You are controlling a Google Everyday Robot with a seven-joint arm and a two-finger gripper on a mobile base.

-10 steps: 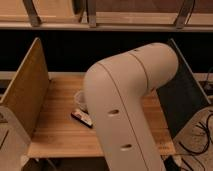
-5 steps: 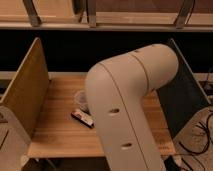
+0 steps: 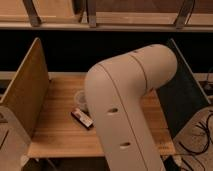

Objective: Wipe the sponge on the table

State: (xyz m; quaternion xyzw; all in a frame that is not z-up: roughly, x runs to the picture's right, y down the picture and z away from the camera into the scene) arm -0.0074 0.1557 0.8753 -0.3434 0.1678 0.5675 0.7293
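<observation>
The table (image 3: 55,131) is a light-brown wooden top made of plank strips, in the middle of the camera view. My big cream-coloured arm (image 3: 127,95) bends across the centre and covers much of the tabletop. The gripper is out of view, hidden beyond the arm. No sponge shows in this view. A small box-like item with a whitish top, dark sides and a reddish end lies on the table just left of the arm. Behind it stands a pale round cup-like object (image 3: 80,97), partly covered by the arm.
An upright wooden side panel (image 3: 25,95) borders the table on the left. A dark panel (image 3: 182,95) stands on the right. A wooden shelf rail (image 3: 105,22) runs along the top. Cables (image 3: 200,140) lie on the floor at the lower right.
</observation>
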